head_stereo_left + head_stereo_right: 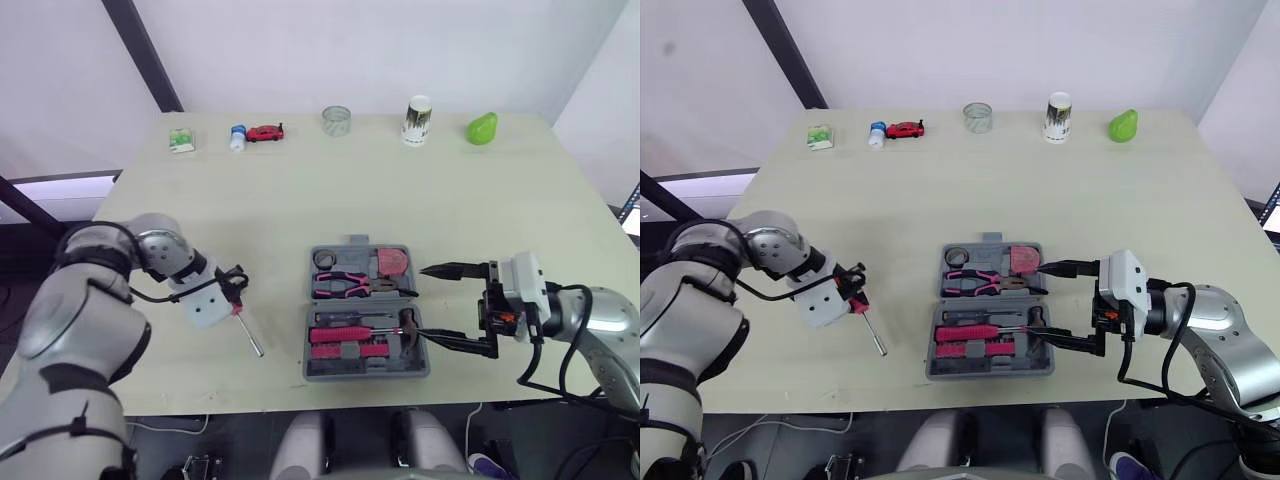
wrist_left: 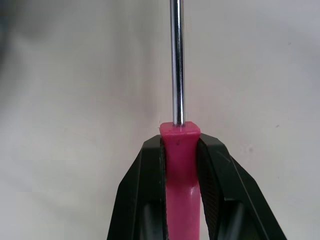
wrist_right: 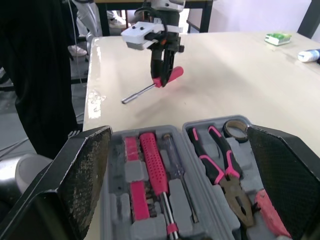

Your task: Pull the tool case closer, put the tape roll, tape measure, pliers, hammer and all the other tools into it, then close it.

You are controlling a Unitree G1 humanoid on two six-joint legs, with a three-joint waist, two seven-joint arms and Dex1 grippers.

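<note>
- Your left pincer point(image 2: 180, 142) is clamped tight on the pink handle of a screwdriver point(image 1: 250, 335). The tool is tilted, and its chrome shaft slants down to the table point(image 1: 300, 190), left of the case.
- Your right pincer point(image 1: 445, 305) is spread wide and holds nothing. It sits at the right edge of the tool case point(image 1: 366, 306), with the near finger reaching in over the rim. You cannot tell whether it touches.
- The case lies open and flat at the near middle of the table, already close to you.
- In the far half you have the tape roll point(image 1: 325, 259), the pliers point(image 1: 355, 287) and the tape measure point(image 1: 392, 262). The hammer point(image 1: 345, 334) lies in the near half.
- What seems left: seat the screwdriver, then fold the lid shut.
- The case is grey moulded plastic with shaped recesses. The handles are pink, the hammer's ribbed, and the pincer fingers are matte black.
</note>
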